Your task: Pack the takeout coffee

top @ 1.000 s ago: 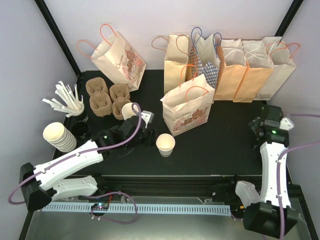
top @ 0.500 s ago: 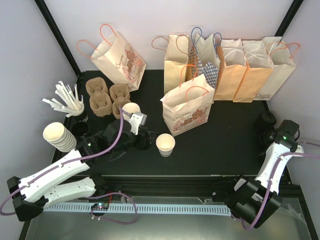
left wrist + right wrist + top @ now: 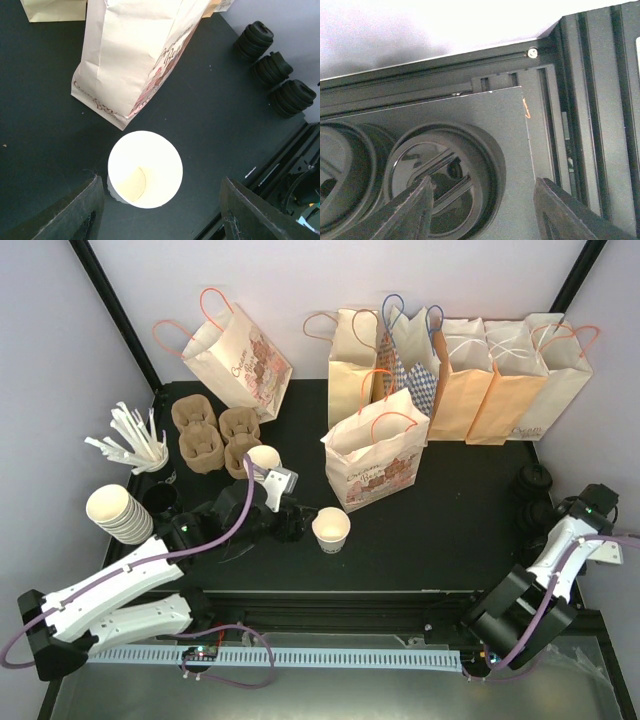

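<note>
Where paper bags (image 3: 375,460) stand — seven, perhaps.

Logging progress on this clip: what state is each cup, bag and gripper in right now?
Small white paper cup: upright, lidless, ungripped.
Front cream printed paper bag: standing upright.
Black plastic lids: stacked, none on the cup.
Left gripper: open, empty, beside that cup.
Right gripper: open, above a lid stack.
</note>
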{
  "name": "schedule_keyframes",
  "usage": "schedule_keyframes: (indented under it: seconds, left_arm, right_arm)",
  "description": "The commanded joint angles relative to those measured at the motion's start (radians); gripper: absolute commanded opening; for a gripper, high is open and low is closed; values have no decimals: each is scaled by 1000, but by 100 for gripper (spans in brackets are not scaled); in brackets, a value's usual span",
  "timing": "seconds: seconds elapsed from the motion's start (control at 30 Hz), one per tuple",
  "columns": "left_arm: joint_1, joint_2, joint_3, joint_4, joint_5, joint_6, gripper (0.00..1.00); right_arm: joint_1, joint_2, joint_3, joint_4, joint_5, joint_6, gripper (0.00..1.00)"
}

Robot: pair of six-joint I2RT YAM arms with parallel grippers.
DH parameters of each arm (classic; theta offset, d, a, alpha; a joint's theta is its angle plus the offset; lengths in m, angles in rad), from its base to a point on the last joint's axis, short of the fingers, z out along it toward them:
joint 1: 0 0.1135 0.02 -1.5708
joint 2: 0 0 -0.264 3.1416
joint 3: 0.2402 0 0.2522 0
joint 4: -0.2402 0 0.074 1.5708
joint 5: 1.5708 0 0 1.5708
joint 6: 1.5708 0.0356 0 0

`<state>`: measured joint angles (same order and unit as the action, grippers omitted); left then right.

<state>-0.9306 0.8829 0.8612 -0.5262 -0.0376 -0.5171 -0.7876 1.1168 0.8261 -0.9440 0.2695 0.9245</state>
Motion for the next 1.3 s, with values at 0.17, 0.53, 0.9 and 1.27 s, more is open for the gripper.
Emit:
schedule_keyframes:
  seconds: [0.17, 0.53, 0.9, 1.27]
  left_arm:
    - [-1, 44, 18, 20, 21, 30, 66]
    - [-2, 74, 16, 17, 25, 26, 66]
    - [-1, 123, 30, -11, 54, 23, 66]
    - [-1, 137, 35, -32, 48, 31, 66]
  right_arm:
    - [-33, 115, 55, 19, -40, -98, 57]
    - [-33, 150, 19, 54, -48, -104, 43]
    - [-33, 172, 1, 56, -48, -103, 31]
    - [-34, 145, 5, 31, -46, -85, 3]
